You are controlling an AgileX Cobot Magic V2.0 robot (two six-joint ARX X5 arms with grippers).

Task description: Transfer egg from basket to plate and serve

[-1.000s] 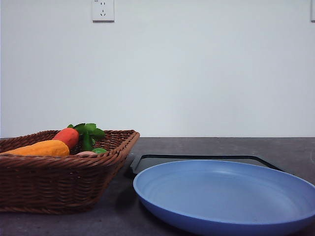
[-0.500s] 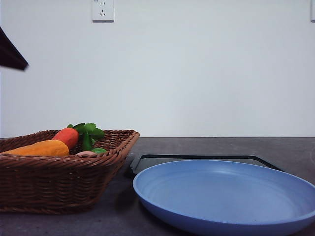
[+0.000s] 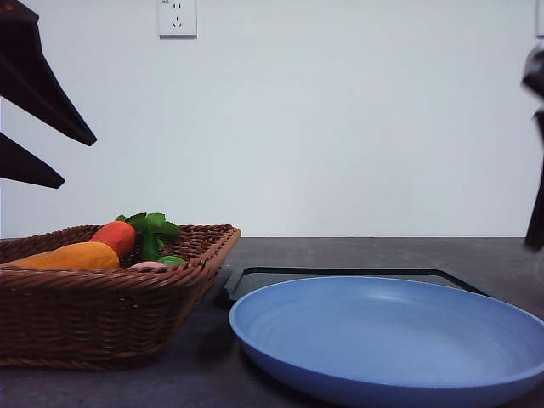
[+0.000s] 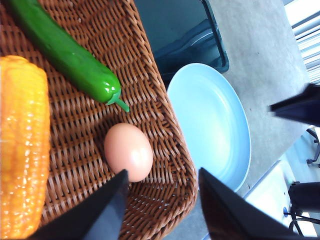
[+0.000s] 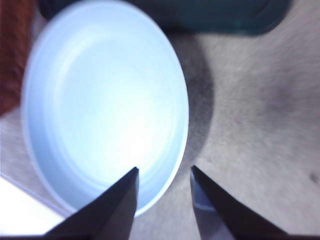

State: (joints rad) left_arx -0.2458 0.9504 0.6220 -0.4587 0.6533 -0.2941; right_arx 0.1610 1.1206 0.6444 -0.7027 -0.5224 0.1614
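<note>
Left gripper spread wide, nothing between the jaws, hanging above the near corner of the basket. Egg lies on the wicker floor just beyond my left fingertip, beside a green chili pepper and a corn cob. Front view: a carrot-like vegetable and a red one with leaves also in the basket.

Right gripper also spread, empty, above the rim of the light-blue plate; black tray behind it on the grey surface.

Step in hand, as I judge: approach for the egg pick. Next: close the right gripper on the plate's rim and move the plate, the left waiting over the basket; smooth shell may slip.
</note>
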